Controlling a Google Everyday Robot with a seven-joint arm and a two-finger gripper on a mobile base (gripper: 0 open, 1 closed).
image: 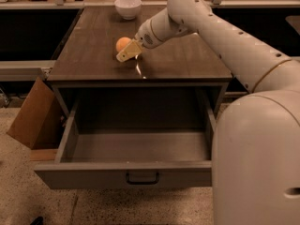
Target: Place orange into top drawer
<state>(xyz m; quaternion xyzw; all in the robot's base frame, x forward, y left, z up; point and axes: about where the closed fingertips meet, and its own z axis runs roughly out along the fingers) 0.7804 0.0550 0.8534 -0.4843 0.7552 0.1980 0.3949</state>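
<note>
The orange [122,43] sits on the dark wooden top of the cabinet [187,60], left of centre. My gripper [127,52] reaches in from the right; its yellowish fingers are right at the orange's front right side and partly cover it. The top drawer [122,173] is pulled wide open below, grey, with a small dark handle [142,177] at the centre of its front. Nothing lies inside it.
A white bowl [128,7] stands at the back of the cabinet top. A cardboard box [32,118] leans against the cabinet's left side. My white arm and base [255,149] fill the right side. Dark shelving runs behind.
</note>
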